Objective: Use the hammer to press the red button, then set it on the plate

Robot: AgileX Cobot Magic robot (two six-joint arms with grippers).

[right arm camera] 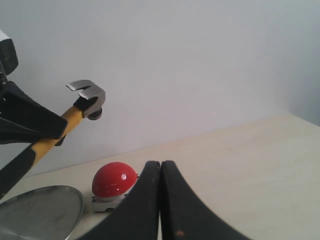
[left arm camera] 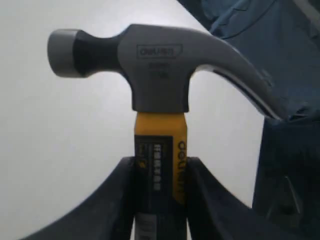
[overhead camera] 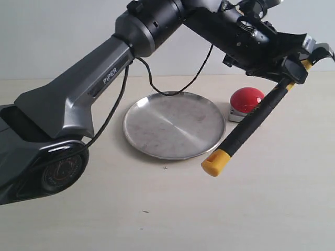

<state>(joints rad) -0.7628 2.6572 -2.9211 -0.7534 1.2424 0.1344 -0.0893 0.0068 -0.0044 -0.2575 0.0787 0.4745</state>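
In the exterior view the left arm (overhead camera: 78,99) is reaching from the lower left up to the upper right. At the middle of the frame the plate (overhead camera: 172,128) is lying on the table (overhead camera: 209,209), and nothing is sitting in it. Its brushed metal is looking smooth and shallow, so anything laid there is likely to slide or clatter.

Right of the plate, the hammer (overhead camera: 251,123) is hanging on a slant from the upper right down toward the plate's right rim. Its yellow end is showing just beside that rim. The left pincer (overhead camera: 293,70) is clenching it high up, and the left wrist view shows the fingers (left arm camera: 200,190) pressing both sides of the yellow neck just under the steel head (left arm camera: 160,65).

The hammer is probably stiff and head-heavy. Holding it close to the head is keeping the weight near the pincer, while the long black handle is trailing as a lever. The handle looks grippy rather than slick.

Behind the handle, the red button (overhead camera: 246,99) is sitting on the table beside the plate. In the right wrist view the hammer head (right arm camera: 86,95) is hovering well above the button (right arm camera: 114,180). The right pincer (right arm camera: 160,167) is closed tight on nothing.
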